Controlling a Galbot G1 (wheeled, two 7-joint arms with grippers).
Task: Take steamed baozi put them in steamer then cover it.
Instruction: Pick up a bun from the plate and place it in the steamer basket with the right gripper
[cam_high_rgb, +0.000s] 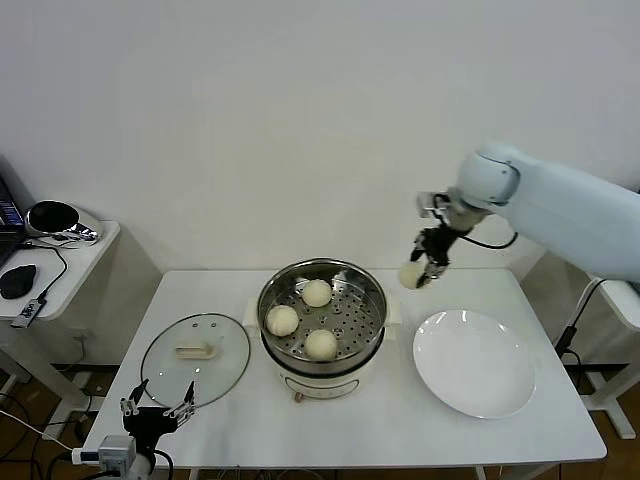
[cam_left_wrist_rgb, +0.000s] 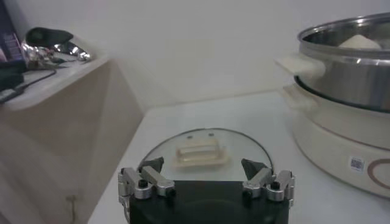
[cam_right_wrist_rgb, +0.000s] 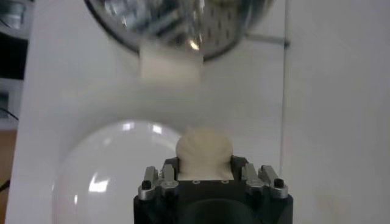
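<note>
1. Head view shows four buns: three buns (cam_high_rgb: 306, 318) sit in the pot (cam_high_rgb: 322, 325) in the middle of the frame, and one bun (cam_high_rgb: 411, 274) is up in the air, right of centre.
2. The right gripper (cam_high_rgb: 425, 270) is closed around that one bun, above the table (cam_high_rgb: 240, 410), between the pot and the plate (cam_high_rgb: 473, 362).
3. One white plate lies at the lower right with nothing on it.
4. One glass lid (cam_high_rgb: 195, 350) lies flat on the table at the lower left, beside the pot.
5. The left gripper (cam_high_rgb: 157, 408) waits at the bottom left, near the lid's edge, its fingers spread wide and holding nothing.
</note>
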